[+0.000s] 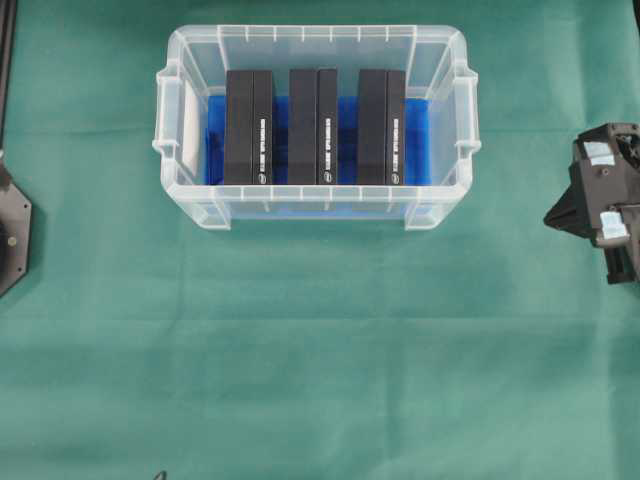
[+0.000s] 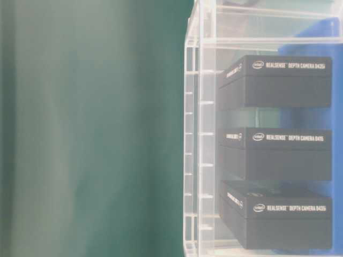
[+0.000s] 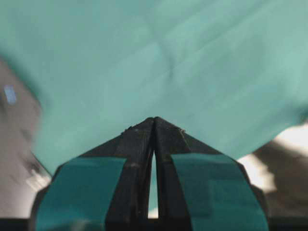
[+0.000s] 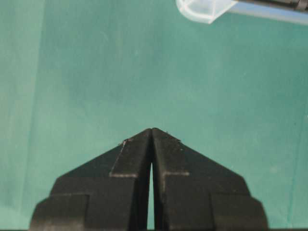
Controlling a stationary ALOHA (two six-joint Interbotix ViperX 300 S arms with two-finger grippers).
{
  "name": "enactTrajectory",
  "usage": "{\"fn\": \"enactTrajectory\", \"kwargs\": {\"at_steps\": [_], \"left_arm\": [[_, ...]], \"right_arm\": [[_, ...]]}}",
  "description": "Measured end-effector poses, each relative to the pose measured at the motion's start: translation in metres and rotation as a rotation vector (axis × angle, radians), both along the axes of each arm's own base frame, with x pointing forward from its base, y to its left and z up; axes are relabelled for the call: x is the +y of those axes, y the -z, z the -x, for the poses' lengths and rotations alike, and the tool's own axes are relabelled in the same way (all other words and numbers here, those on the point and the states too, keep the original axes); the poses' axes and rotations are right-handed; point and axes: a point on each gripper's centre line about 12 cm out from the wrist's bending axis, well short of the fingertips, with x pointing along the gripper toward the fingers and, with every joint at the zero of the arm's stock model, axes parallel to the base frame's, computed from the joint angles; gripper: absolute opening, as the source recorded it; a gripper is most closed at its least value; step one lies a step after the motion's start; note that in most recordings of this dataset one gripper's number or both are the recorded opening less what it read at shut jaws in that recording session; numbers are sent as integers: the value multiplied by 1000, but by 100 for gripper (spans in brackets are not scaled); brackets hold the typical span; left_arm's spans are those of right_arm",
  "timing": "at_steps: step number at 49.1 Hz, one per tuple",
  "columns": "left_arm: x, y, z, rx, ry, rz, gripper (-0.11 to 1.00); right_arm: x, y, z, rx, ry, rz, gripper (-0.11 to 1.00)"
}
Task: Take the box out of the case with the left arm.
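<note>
From overhead, the case [image 1: 316, 125] sits in the upper middle of the frame on the green-covered bench [image 1: 320, 350]. Three black boxes stand in a row on its blue lining, long axes running from top to bottom of the frame. We take the leftmost box [image 1: 248, 126] as the likeliest target, since it lies nearest the left edge, where part of the left arm [image 1: 12, 235] shows; its pincer is out of this view. The right pincer [image 1: 565, 215] rests at the right edge, level with the case's lower rim and well apart from it.

At table level, the case fills the right side, and the three boxes appear stacked up the frame, labels facing us. No arm shows here.

In the left wrist view, the left pincer [image 3: 154, 120] has its teal-padded tips pressed together, holding nothing, over bare green cloth. Neither case nor box shows, so we judge it must travel toward the case and spread its jaws.

In the right wrist view, the right pincer [image 4: 152, 130] is likewise closed and empty, with a corner of the case at the upper right.
</note>
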Motion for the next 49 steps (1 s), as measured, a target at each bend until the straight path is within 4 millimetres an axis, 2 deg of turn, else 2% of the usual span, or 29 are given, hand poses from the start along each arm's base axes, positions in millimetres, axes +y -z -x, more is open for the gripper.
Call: {"fn": "enactTrajectory", "kwargs": {"at_steps": [8, 17, 26, 31, 39, 49], "left_arm": [[0, 0, -4, -6, -185, 77, 2], [2, -7, -14, -121, -161, 64, 2], [6, -14, -11, -187, -151, 48, 2], [11, -9, -12, -140, -174, 42, 2], [21, 7, -21, 34, -219, 31, 2], [46, 10, -23, 129, -264, 12, 2]], "right_arm": [[0, 1, 2, 20, 0, 0, -1], [0, 0, 2, 18, 0, 0, -1], [-1, -1, 1, 19, -3, 9, -1], [-1, -2, 1, 16, -5, 16, -1], [-2, -2, 1, 16, -6, 19, -1], [-2, -2, 1, 16, -7, 20, -1]]}}
